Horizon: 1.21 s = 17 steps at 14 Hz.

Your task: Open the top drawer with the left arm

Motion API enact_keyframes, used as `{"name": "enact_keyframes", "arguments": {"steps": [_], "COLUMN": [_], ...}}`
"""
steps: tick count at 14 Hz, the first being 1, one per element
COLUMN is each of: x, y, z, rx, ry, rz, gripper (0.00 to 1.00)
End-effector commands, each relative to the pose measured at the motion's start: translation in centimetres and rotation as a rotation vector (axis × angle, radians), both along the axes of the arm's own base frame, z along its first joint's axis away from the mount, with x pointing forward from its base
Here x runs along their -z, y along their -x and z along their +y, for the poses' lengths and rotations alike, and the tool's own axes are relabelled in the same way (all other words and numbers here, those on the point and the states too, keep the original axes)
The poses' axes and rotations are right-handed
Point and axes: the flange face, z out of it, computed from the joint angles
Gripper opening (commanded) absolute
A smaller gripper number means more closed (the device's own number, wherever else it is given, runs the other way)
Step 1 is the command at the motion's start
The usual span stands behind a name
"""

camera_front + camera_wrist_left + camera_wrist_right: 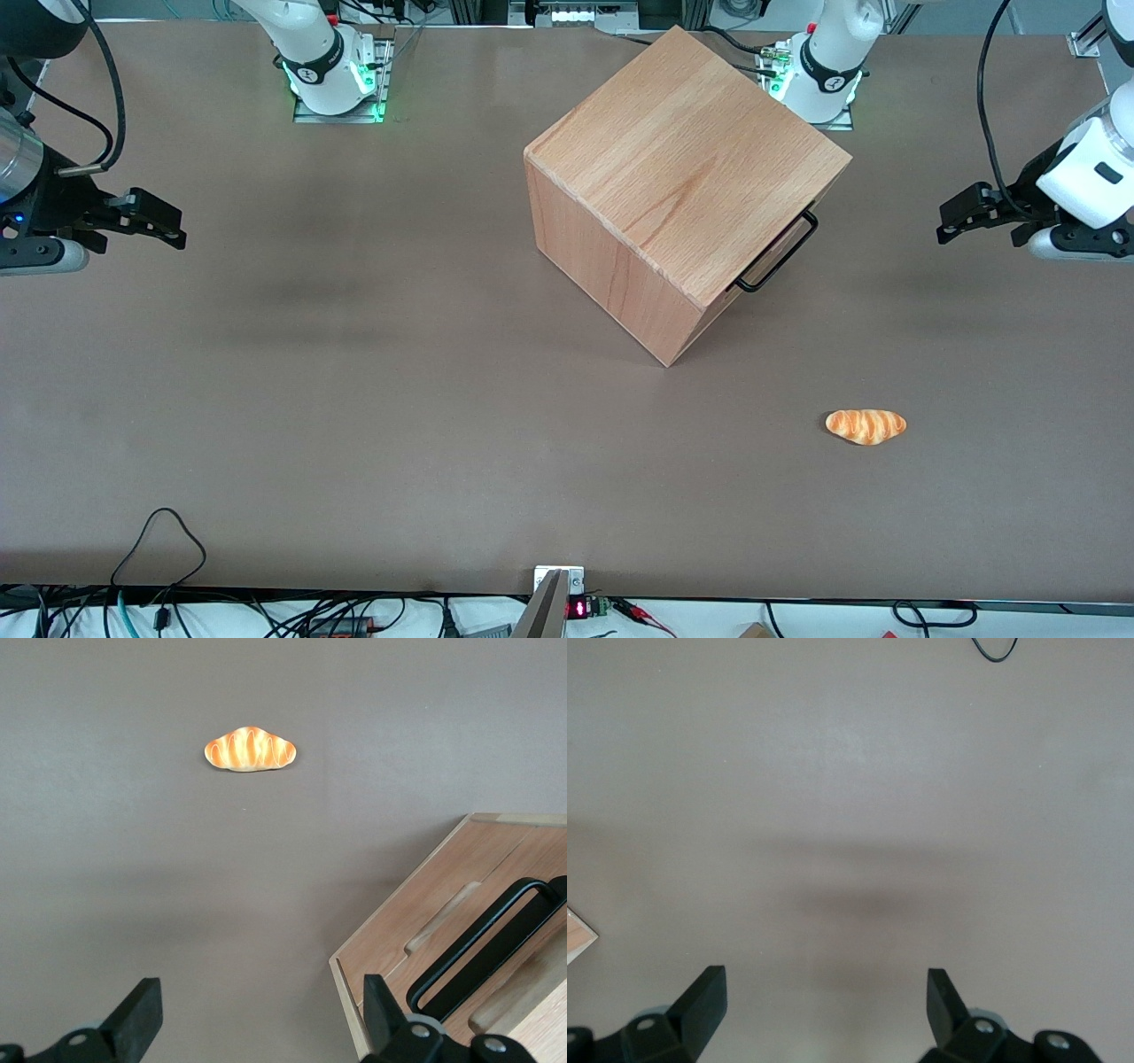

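Nearest the front camera I note a small croissant-shaped bread [866, 426] lying alone on the brown worktop [354, 399]. Farther from the camera stands the wooden cube cabinet [682, 190], turned at an angle, its drawer face looking toward the working arm's end of the worktop. The top drawer [461, 935] sits flush and closed in that face; its black wire handle [780, 252] projects just under the cabinet's top edge. My left arm [1085, 173] reaches in from the working arm's end, wrist roughly level, raised above the worktop. Its tool [961, 221] points toward the cabinet and is well apart from the handle. In the wrist view the fingers [137, 1014] stand wide apart, holding nothing.
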Motion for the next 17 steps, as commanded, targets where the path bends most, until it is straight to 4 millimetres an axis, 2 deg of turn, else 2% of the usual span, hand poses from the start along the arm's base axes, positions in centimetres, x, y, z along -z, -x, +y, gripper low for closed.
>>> {"name": "enact_keyframes", "arguments": {"steps": [1, 3, 6, 10, 15, 17], "x": [1.7, 3.0, 4.6, 8.4, 10.5, 11.5], "y": [0.0, 0.0, -0.3, -0.3, 0.6, 0.7], "z": [-1.2, -2.9, -4.1, -6.2, -9.3, -9.7], "rx": [0.041, 0.172, 0.273, 0.390, 0.494, 0.528], "ry": [-0.015, -0.004, -0.001, 0.069, 0.122, 0.156], "rz": [0.038, 0.059, 0.080, 0.065, 0.087, 0.099], "gripper": [1.00, 1.00, 1.00, 1.00, 1.00, 1.00]}}
